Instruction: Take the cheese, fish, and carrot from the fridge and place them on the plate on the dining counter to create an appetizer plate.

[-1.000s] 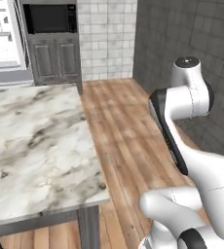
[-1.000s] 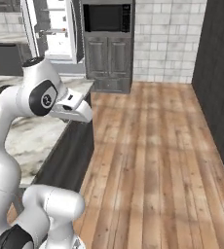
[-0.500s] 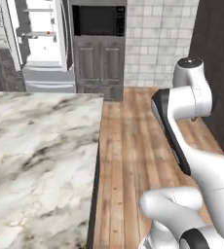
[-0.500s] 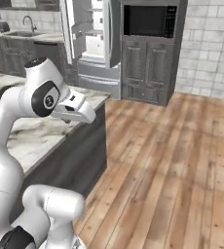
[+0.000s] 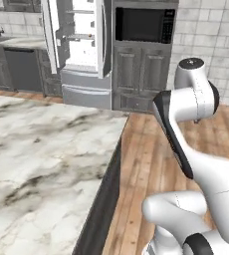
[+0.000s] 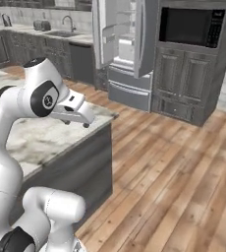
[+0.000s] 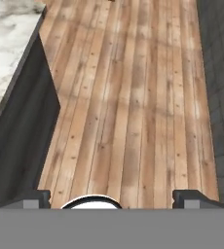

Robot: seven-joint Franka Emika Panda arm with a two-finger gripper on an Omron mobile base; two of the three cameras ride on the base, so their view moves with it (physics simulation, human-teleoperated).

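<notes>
The fridge point(image 5: 79, 50) stands open at the far wall beside a dark oven cabinet point(image 5: 144, 55) — well beyond the marble table's point(image 5: 42, 164) far edge. Plank floor point(image 7: 133, 97) runs alongside. The claw point(image 7: 111, 198) gapes wide, empty, over the floor.

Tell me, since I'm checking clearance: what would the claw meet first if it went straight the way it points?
Probably the wooden floor: the open claw looks down along bare planks, with the dining counter off to one side. Depth is unclear.
</notes>
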